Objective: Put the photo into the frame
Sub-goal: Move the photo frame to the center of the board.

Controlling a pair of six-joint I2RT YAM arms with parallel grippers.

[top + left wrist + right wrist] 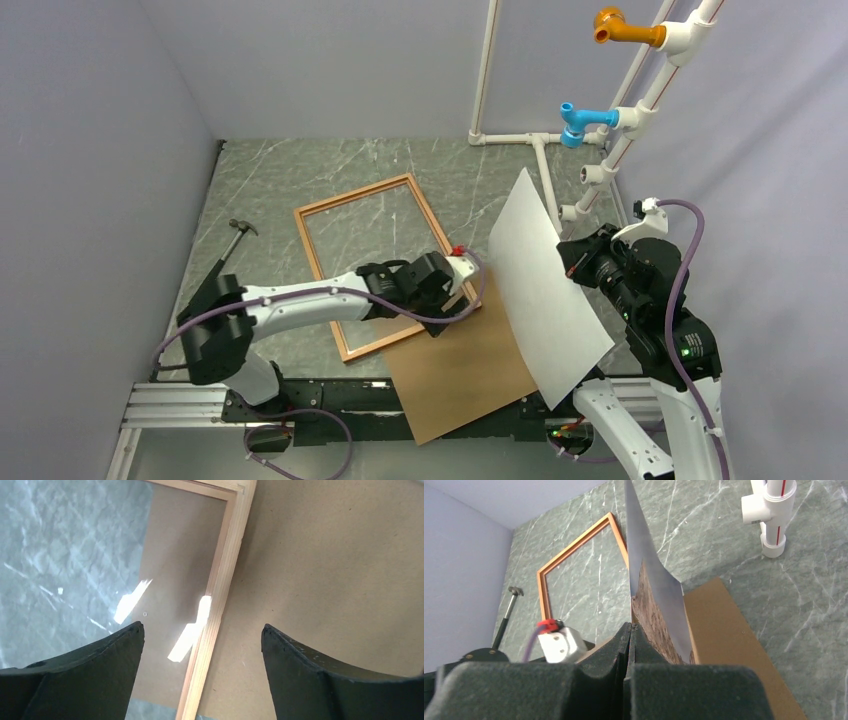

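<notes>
I hold photo (545,290) upright, right gripper (630,630) pinching its edge – left gripper (202,630) spread above frame (352,194) rail. Next: I lower it flat into opening, corners squared.

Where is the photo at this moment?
In the top view the photo is on the right, pinched by the right tool above the backing board, right of the frame.
</notes>
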